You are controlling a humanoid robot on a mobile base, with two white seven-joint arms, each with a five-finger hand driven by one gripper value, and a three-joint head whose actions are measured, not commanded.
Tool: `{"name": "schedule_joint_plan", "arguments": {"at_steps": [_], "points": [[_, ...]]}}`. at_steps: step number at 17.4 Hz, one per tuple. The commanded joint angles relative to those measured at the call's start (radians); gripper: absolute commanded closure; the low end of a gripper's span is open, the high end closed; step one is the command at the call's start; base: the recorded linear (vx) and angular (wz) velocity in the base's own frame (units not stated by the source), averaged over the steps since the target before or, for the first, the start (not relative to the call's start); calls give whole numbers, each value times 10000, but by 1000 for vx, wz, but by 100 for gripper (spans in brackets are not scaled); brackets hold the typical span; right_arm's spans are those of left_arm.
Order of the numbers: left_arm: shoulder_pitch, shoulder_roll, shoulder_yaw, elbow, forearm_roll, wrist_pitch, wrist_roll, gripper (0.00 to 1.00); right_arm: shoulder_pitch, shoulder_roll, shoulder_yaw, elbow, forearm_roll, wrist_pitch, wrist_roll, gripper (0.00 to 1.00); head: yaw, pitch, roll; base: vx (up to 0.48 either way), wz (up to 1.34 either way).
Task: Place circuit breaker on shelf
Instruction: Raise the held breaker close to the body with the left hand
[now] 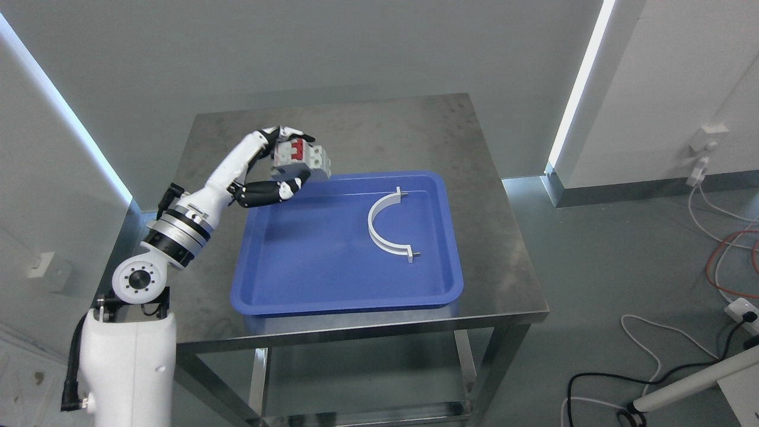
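Observation:
My left hand (292,160) is shut on the circuit breaker (301,156), a white block with red switches. It holds the breaker in the air above the far left corner of the blue tray (332,290). The fingers wrap over the top and the thumb presses from below. The left arm comes in from the lower left. The right arm is out of view.
The blue tray lies on a steel table (498,237) and holds a white half-ring clamp (388,228). A lower shelf of the table (367,409) shows under the top. Cables (717,249) lie on the floor at the right.

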Motion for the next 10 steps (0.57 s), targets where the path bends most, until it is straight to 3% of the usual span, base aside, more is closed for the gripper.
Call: {"name": "schedule_joint_plan", "arguments": {"at_steps": [1,3,10], "points": [[-2,-567,1903,83,1169,-1126,3386,84,-1,-175,199,0,-1,315,-14,0,0,0,0,0,0],[656,-567,1582,-544,1169,-1035,4680,84,-1,-175,199,0,-1,315,1,0,0,1,0,0,0],[2729,-567,1457,-2218,1460,-576,4593,85,-1,-175,199,0,-1,315,1,0,0,1,0,-2,8]]}}
